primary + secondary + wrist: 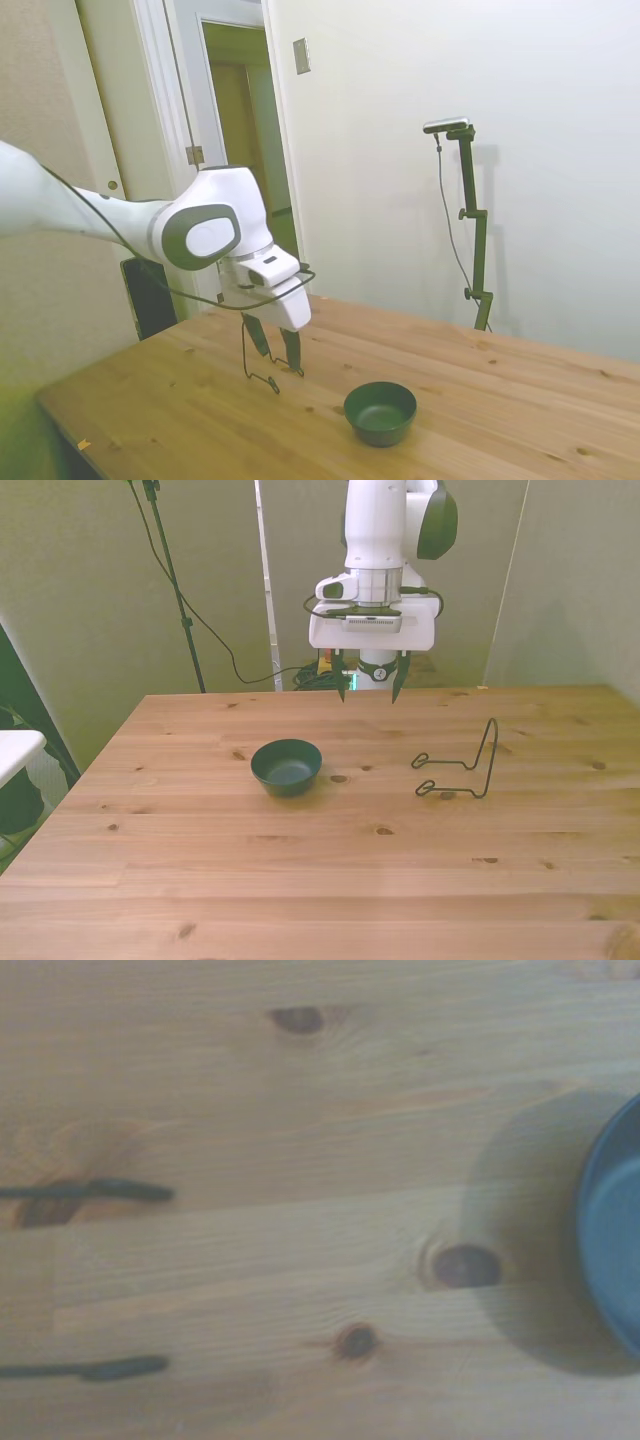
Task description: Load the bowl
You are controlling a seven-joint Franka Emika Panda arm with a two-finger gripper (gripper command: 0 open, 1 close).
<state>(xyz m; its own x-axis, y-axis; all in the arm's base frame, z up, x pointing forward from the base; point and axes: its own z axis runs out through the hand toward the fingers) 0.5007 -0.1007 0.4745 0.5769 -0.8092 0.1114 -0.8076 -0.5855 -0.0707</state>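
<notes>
The small dark green bowl (286, 766) (380, 412) stands upright and empty on the wooden table (330, 870). My gripper (368, 693) (276, 354) hangs open above the table, nothing between its fingers, behind the bowl and toward the front view's right of it. A thin black wire rack (463, 768) (266, 366) stands on the table at the front view's right. In the wrist view a slice of the bowl's rim (612, 1230) shows at one edge, and two of the rack's wire feet (95, 1192) show at the opposite edge.
A doorway (245, 150) opens behind the arm in the side view. Black cables (215, 640) hang behind the table's far edge. A white object (15, 750) sits off the table at the front view's left.
</notes>
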